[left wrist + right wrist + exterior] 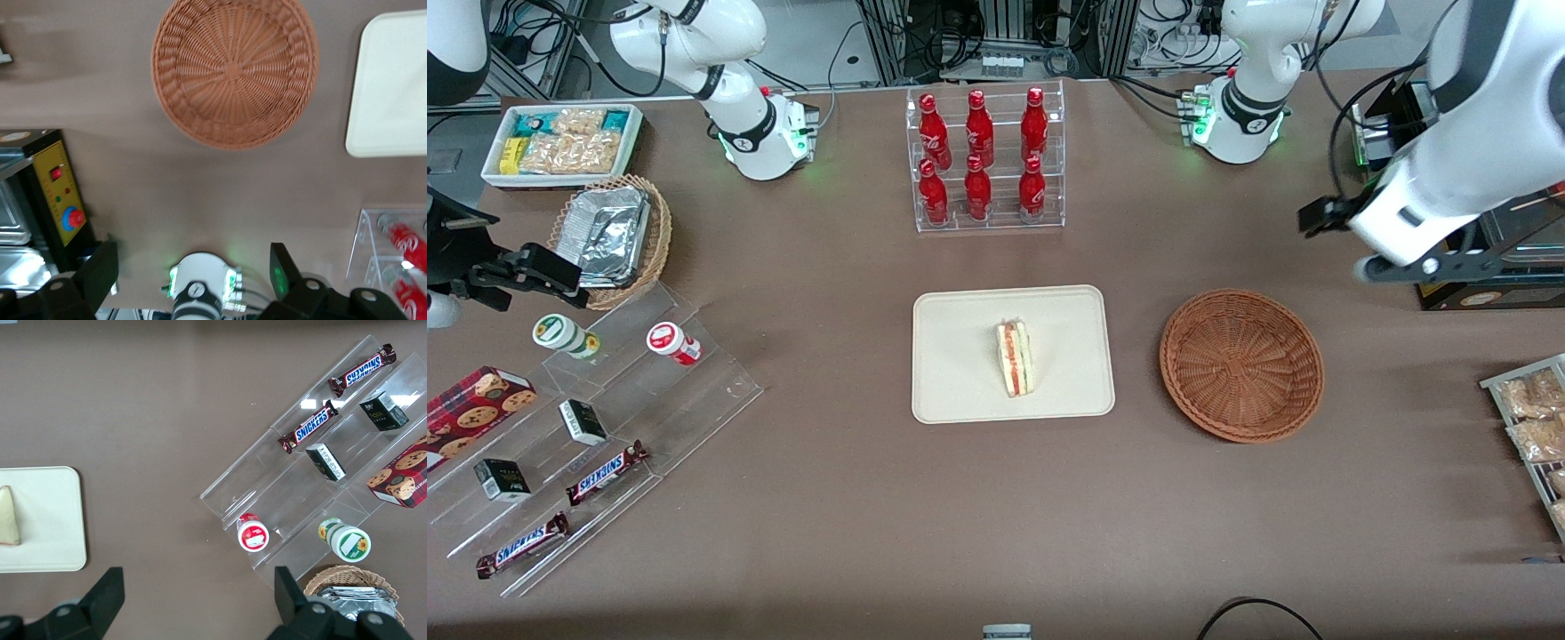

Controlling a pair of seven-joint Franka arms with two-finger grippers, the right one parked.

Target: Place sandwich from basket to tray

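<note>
Tray [393, 87] cut by frame edge; pincer [193, 270] fingertips visible; sandwich unseen there.

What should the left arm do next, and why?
Probably nothing beyond parking: the sandwich already lies on the tray, the basket is empty, and the gripper hangs open, high above the table near the basket.

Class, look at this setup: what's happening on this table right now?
The sandwich lies on the tray at the table's middle, and the basket beside it is empty. The gripper is raised above the table near the working arm's end, fingers open and holding nothing. The move looks finished.
</note>
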